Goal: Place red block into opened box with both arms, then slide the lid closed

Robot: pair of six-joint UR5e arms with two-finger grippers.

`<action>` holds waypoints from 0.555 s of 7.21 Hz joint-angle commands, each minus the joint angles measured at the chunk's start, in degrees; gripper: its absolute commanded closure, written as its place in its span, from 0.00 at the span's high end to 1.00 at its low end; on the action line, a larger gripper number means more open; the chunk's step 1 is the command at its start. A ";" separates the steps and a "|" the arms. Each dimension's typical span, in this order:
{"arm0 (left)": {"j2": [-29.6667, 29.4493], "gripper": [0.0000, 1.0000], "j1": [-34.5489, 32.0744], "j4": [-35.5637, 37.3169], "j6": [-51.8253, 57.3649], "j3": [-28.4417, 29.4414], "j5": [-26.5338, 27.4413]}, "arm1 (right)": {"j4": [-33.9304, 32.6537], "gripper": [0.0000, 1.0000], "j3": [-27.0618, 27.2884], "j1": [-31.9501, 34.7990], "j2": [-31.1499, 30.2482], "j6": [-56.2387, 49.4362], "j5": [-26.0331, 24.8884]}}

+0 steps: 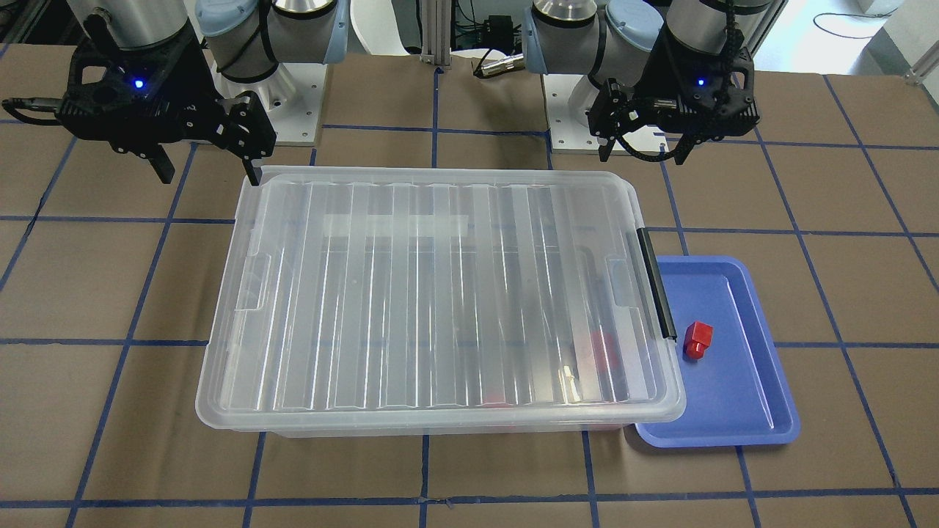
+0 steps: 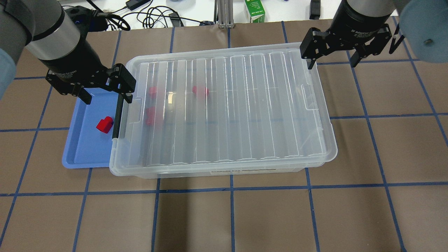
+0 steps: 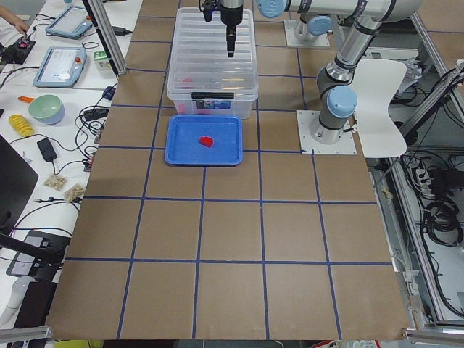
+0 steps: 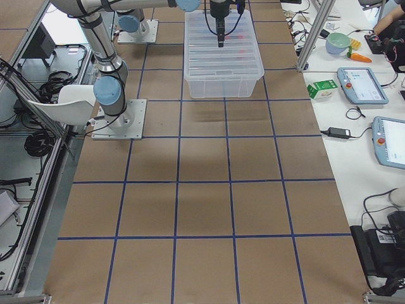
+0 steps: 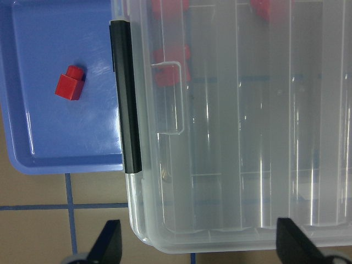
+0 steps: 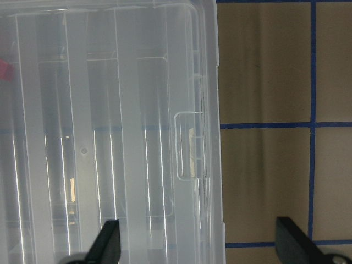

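My left gripper [image 2: 107,99] is matt black, the lid [image 2: 227,105] and box [image 2: 175,173] are clear glossy plastic that catches glare, the tray [image 2: 80,150] is smooth shiny blue plastic, the block [image 2: 104,124] is smooth red plastic, and the table [image 2: 273,217] is matt brown, paper-like, crossed with blue tape [image 2: 231,189]

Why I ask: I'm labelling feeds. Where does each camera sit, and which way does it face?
Front-facing: across the table, facing the robot; left pincer at right, right pincer at left.
Overhead: behind the robot, looking down on the box; both pincers.
Exterior left: table end beside the blue tray; left arm near.
Exterior right: opposite end; right arm near.
Left wrist: straight down on red block, black bar; own fingertips.
Right wrist: straight down on lid; own fingertips.
Shared: both wrist views show the lid.
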 commanded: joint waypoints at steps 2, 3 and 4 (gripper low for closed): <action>0.22 1.00 0.06 -0.09 0.00 -0.18 0.06 | 0.08 1.00 -0.15 0.00 0.13 -0.10 -0.08; 0.31 1.00 0.06 -0.27 0.00 -0.27 0.40 | 0.08 1.00 0.11 -0.44 0.21 -0.36 -0.08; 0.31 1.00 0.06 -0.36 0.00 -0.36 0.06 | 0.17 1.00 0.54 -1.66 0.21 -1.41 -0.17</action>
